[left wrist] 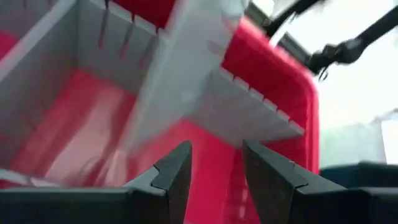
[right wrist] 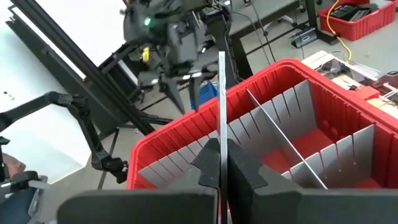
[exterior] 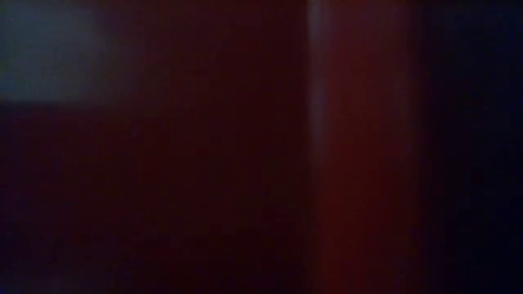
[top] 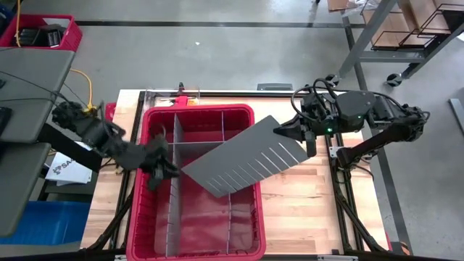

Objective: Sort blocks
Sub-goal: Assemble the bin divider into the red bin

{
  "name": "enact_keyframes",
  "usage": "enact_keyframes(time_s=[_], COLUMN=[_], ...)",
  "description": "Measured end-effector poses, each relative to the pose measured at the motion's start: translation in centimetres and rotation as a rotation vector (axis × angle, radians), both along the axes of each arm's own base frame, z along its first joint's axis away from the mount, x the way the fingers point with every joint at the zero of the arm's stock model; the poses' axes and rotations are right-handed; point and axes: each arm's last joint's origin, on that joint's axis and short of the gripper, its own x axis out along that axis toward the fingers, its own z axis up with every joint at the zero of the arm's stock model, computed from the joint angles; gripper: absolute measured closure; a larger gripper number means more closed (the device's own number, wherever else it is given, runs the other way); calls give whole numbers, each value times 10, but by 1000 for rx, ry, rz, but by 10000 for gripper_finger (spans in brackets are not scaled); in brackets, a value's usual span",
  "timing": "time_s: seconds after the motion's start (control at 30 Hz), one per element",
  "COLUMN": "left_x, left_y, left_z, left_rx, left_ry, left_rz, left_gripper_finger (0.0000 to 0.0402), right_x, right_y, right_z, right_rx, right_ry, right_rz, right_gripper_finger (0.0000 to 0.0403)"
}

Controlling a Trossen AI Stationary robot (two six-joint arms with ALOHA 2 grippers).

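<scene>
Where the right gripper [right wrist: 222,168] pinches: its two fingers are pressed onto the near edge of a grey slotted sheet [right wrist: 222,93], which runs edge-on straight out from between them.
Right gripper, from above: at the sheet's [top: 246,156] right end, just past the bin's right rim and over the table [top: 304,196].
Sheet: tilted, lying slantwise across the bin, its right end held up, its slotted edge toward the table's front, and its lower left corner in the air above the bin.
Left gripper [top: 161,168]: above the bin's left side, just beside that lower left corner.
Left fingers [left wrist: 180,174]: spread with a clear gap; only red bin floor shows between them, and the sheet [left wrist: 180,74] stands just ahead, apart from them.
Bin [top: 199,109]: large and red, on the table's left half, with upright grey dividers [top: 176,188] splitting it into compartments.
Blocks: their place relative to either pair of fingers cannot be told; the compartments in view show bare red floor.
Low view: only a dark red blur.
Farther off: a small red crate [top: 43,32] on the floor at the far left.
</scene>
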Motion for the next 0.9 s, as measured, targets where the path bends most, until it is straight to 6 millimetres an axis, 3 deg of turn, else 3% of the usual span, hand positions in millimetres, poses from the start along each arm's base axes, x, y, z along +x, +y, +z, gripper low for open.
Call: enact_keyframes(time_s=[0.17,0.27,0.57,0.73,0.9], left_x=[-12,-11,6,4,6], left_y=[-15,-23,-64,-62,-57], left_z=[-13,-22,-90,-111,-119], left_rx=[74,27,-244,-221,-147], left_ry=[90,91,-65,-145,-168], left_rz=[75,108,193,365,422], left_gripper_finger=[266,266,266,266,266], right_x=[-1,-1,-1,-1,0], right_y=[1,1,1,2,2], right_z=[0,0,0,1,2], right_rx=[2,7,1,2,5], right_ry=[0,0,-1,-2,-14], right_rz=[11,28,34,35,38], right_gripper_finger=[403,403,403,403,403])
